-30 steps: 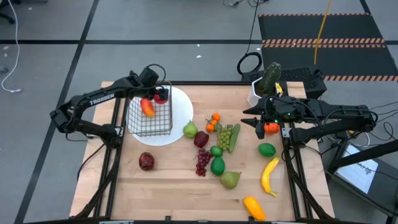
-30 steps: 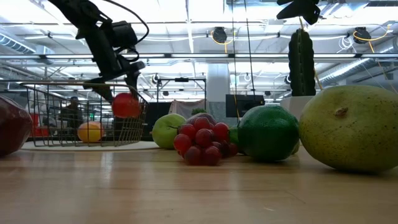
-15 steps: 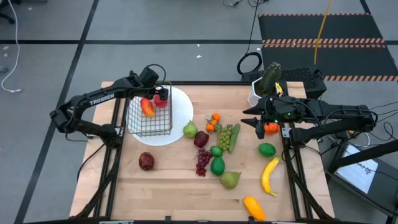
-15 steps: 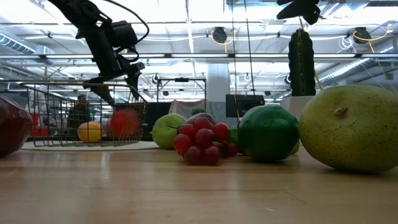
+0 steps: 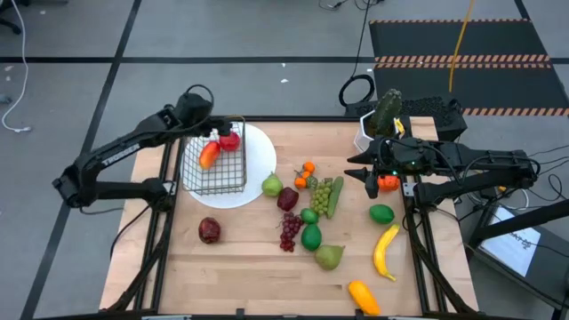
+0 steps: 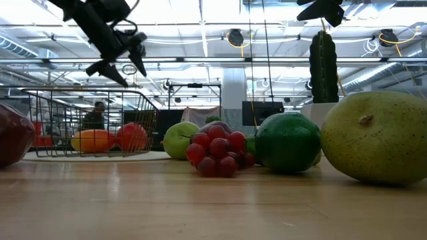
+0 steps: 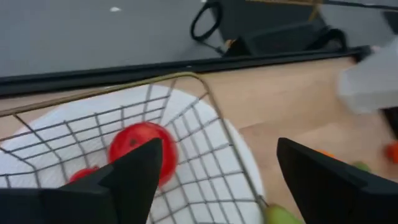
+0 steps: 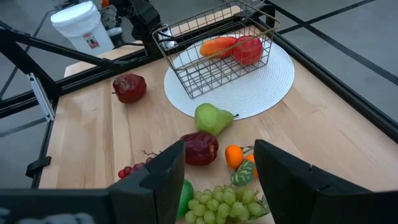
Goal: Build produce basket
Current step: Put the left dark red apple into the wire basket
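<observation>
The wire basket (image 5: 214, 165) stands on a round white plate (image 5: 260, 164) at the table's far left. In it lie a red apple (image 5: 229, 140) and an orange-red fruit (image 5: 209, 154); the left wrist view shows the apple (image 7: 140, 149) behind the mesh. My left gripper (image 5: 216, 131) hangs open above the basket's far edge, clear of it (image 6: 123, 60). My right gripper (image 5: 356, 169) is open and hovers over the table's right part, empty. More produce lies mid-table: a green pear (image 5: 271, 186), green grapes (image 5: 321, 194), red grapes (image 5: 290, 229) and a banana (image 5: 385, 252).
A cactus in a white pot (image 5: 387, 111) stands at the far right edge, right behind my right arm. A dark red apple (image 5: 209, 230) lies near the basket's near side. Limes (image 5: 310, 236), a second pear (image 5: 330, 257) and an orange fruit (image 5: 363, 296) fill the near right.
The red apple has fallen from below my left gripper's fingers to the basket's bottom and lies beside the orange-red fruit. My left gripper has then risen. My right arm has kept still.
</observation>
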You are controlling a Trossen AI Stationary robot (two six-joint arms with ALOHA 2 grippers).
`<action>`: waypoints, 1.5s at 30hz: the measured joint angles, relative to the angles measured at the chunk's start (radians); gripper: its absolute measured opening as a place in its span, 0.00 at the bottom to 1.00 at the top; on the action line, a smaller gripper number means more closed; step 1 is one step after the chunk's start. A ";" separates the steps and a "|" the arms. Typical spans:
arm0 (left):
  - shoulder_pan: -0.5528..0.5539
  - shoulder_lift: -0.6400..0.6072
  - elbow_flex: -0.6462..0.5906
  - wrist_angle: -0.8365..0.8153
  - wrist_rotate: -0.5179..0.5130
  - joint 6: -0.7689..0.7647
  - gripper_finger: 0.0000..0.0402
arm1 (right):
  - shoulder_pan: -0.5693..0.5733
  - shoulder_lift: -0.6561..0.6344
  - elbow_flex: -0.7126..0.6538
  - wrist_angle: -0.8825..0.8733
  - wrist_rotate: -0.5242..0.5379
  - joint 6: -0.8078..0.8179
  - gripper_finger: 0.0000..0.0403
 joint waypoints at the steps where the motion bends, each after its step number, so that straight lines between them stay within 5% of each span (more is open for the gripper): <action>1: -0.004 -0.016 0.000 -0.011 0.013 0.000 0.75 | 0.000 0.000 0.000 0.000 0.000 0.000 0.46; 11: -0.125 -0.118 0.000 -0.045 0.096 -0.040 0.59 | 0.000 0.000 0.000 -0.027 -0.003 0.162 0.46; 23: -0.324 -0.116 0.000 -0.024 0.050 -0.099 0.47 | 0.000 -0.001 0.000 -0.139 -0.004 0.260 0.46; 45: -0.564 -0.115 0.000 0.092 -0.028 -0.095 0.46 | 0.000 0.000 0.000 -0.189 -0.004 0.263 0.46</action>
